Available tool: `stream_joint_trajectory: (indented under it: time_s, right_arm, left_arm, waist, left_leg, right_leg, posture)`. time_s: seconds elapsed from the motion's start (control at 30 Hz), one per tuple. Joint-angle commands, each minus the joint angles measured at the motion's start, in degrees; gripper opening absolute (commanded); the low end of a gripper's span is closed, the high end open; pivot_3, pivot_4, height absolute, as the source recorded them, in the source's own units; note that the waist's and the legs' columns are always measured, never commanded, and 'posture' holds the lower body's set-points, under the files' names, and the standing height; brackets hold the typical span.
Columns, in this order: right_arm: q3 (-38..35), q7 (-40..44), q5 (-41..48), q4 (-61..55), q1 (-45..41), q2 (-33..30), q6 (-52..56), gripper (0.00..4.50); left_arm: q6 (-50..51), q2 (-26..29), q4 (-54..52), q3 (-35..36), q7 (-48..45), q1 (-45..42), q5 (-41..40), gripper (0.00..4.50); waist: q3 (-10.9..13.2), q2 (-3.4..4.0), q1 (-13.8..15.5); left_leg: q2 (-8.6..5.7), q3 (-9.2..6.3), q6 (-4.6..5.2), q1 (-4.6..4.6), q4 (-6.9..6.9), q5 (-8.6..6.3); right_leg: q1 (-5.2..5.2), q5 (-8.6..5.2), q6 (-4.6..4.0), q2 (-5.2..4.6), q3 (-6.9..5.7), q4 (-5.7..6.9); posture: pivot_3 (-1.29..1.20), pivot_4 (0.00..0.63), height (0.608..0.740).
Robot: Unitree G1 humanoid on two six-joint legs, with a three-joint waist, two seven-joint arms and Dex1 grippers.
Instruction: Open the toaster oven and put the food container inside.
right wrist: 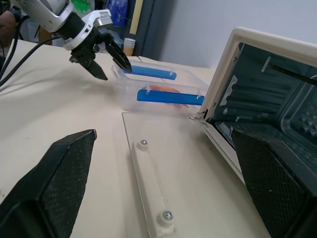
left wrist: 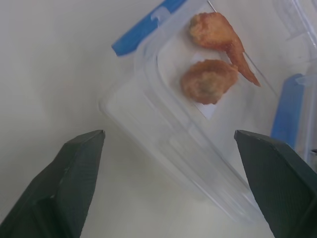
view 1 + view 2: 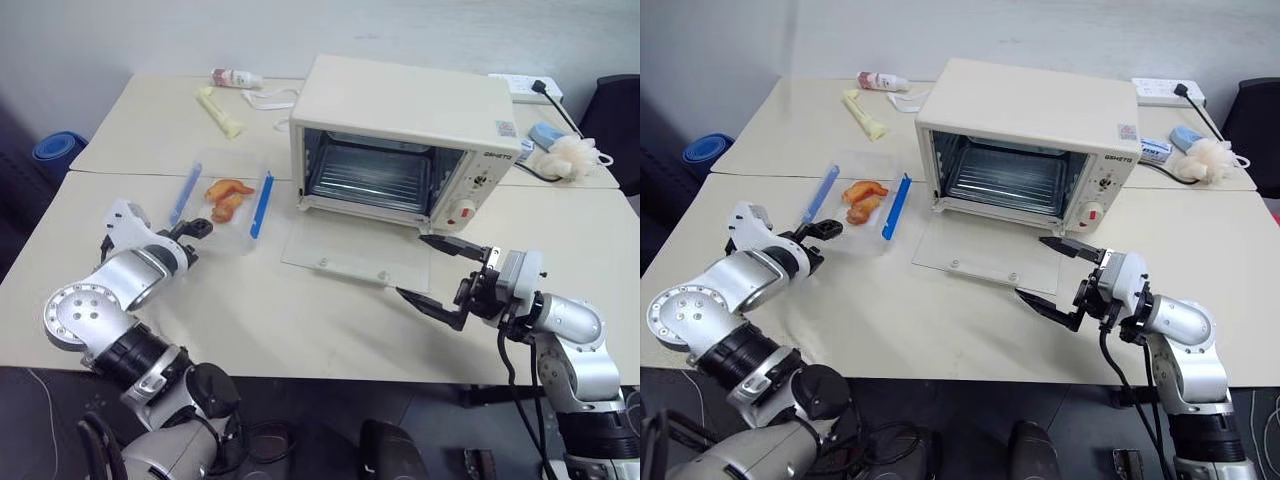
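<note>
The oven [image 3: 400, 140] stands open on the bench [image 3: 300, 320]. The left hand [image 1: 106, 59] hovers spread and empty at the food container [image 3: 225, 200]. The right hand [image 3: 440, 275] waits wide open, holding nothing.

Clear glossy plastic food container [image 3: 222, 200]

Two cream tables, pale wall behind

Tables [image 3: 300, 320] butted together, seam running left to right; plain whitish wall [image 3: 200, 30] beyond the far edge. Blue round object [image 3: 58, 150] on dark floor [image 3: 15, 200] at left. Black chair [image 3: 615, 125] at far right. White power strip [image 3: 525, 88] with black plug on far table edge. Light even, soft shadows.
</note>
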Motion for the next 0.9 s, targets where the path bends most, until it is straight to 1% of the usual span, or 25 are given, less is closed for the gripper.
stream_joint_trajectory:
  time_s: [0.03, 0.2, 0.33, 0.4, 0.47, 0.53, 0.63, 0.73, 0.77, 0.83, 0.9]
  right_arm:
    - [-1.57, 0.68, 0.53, 0.42, 0.88, 0.32, -2.81, 4.5]
    - [-1.85, 1.86, 0.97, 2.19, 2.41, 0.45, -5.61, 4.5]
    - [-2.12, 2.94, 1.27, 3.22, 4.06, 0.41, -7.86, 4.5]
    - [-2.24, 3.47, 1.44, 3.61, 4.92, 0.39, -8.78, 4.5]
    - [-2.21, 3.65, 1.56, 3.75, 5.24, 0.33, -9.23, 4.5]
    - [-2.17, 4.04, 1.61, 4.18, 5.64, 0.3, -9.87, 4.5]
    - [-2.2, 5.0, 1.69, 5.37, 6.01, 0.14, -10.81, 4.5]
    - [-2.42, 5.43, 1.7, 5.94, 6.05, -0.29, -10.83, 4.5]
    - [-2.54, 5.51, 1.7, 6.07, 6.04, -0.42, -10.75, 4.5]
    - [-3.4, 5.26, 1.59, 6.53, 6.35, -0.96, -10.58, 4.5]
    - [-4.05, 4.97, 1.47, 6.68, 6.8, -1.37, -10.42, 4.5]
  left_arm:
    - [-2.5, 1.58, 2.43, -1.65, -1.79, -0.39, 3.09, 3.35]
    - [-3.51, 2.98, 3.67, -1.1, -3.06, -1.1, 5.24, 1.81]
    - [-4.52, 6.84, 5.46, -1.53, -5.4, -1.14, 6.88, 0.68]
    - [-5.39, 9.16, 6.67, -2.18, -6.85, -1.3, 7.71, 0.23]
    - [-5.54, 10.12, 7.29, -2.49, -7.87, -1.41, 8.09, 0.22]
    - [-6.36, 12.81, 8.08, -4.07, -10.13, -1.18, 8.77, 0.22]
    - [-4.42, 22.5, 10.13, -10.06, -18.16, -0.55, 8.44, 0.22]
    - [-0.7, 28.1, 11.43, -14.66, -24.49, -1.29, 6.94, 0.22]
    - [0.27, 29.18, 11.74, -15.58, -26.03, -1.74, 6.76, 0.22]
    - [2.97, 32.01, 11.5, -20.11, -30.68, -3.72, 5.51, 0.22]
    - [4.98, 32.76, 11.32, -23.23, -33.38, -6.07, 5.26, 0.22]
  waist:
    - [0.0, 0.0, -0.01]
    - [0.0, 0.0, -0.01]
    - [0.0, 0.0, -0.11]
    - [0.0, 0.0, -0.09]
    - [0.0, 0.0, -0.09]
    - [0.01, 0.0, -0.07]
    - [0.04, -0.06, -0.15]
    - [0.04, -0.06, -0.24]
    - [0.04, -0.06, -0.12]
    - [0.04, -0.06, 0.14]
    - [0.06, -0.09, 0.31]
  left_leg:
    - [0.0, 0.01, 0.0, 0.01, 0.0, 0.0]
    - [0.01, 0.02, -0.01, 0.02, -0.02, 0.0]
    - [0.03, 0.03, -0.02, 0.03, -0.06, 0.0]
    - [0.03, 0.05, -0.02, 0.02, -0.05, 0.0]
    - [0.03, 0.05, -0.02, 0.03, -0.05, 0.0]
    - [0.03, 0.05, -0.02, 0.02, -0.04, 0.0]
    - [0.04, 0.04, -0.03, 0.02, -0.05, 0.0]
    - [0.05, 0.07, -0.04, 0.01, -0.09, -0.02]
    - [0.04, 0.08, -0.04, 0.02, -0.09, -0.02]
    - [0.04, 0.05, -0.04, 0.02, -0.05, -0.02]
    - [0.03, -0.03, -0.04, -0.04, 0.03, -0.02]
  right_leg:
    - [0.0, 0.0, 0.0, 0.0, 0.01, 0.0]
    - [0.0, 0.0, 0.0, 0.01, 0.02, 0.0]
    - [-0.03, 0.0, 0.0, 0.03, 0.02, 0.01]
    - [-0.03, 0.0, 0.0, 0.03, 0.03, 0.01]
    - [-0.03, 0.0, 0.0, 0.03, 0.03, 0.01]
    - [-0.03, 0.0, 0.0, 0.02, 0.03, 0.01]
    - [-0.06, 0.0, 0.0, 0.04, 0.02, 0.03]
    - [-0.09, 0.0, 0.0, 0.05, 0.06, 0.0]
    - [-0.09, 0.0, 0.0, 0.04, 0.07, -0.01]
    - [-0.06, 0.0, 0.0, 0.03, 0.06, 0.01]
    - [-0.04, 0.0, 0.0, 0.03, 0.02, 0.03]
  posture:
    - [0.0, 0.15, 0.74]
    - [0.0, 0.15, 0.74]
    - [0.0, 0.15, 0.74]
    - [0.0, 0.15, 0.74]
    - [0.0, 0.15, 0.74]
    - [0.0, 0.15, 0.74]
    - [0.0, 0.15, 0.74]
    - [0.0, 0.15, 0.74]
    - [0.0, 0.15, 0.74]
    - [0.0, 0.15, 0.74]
    - [0.0, 0.15, 0.74]
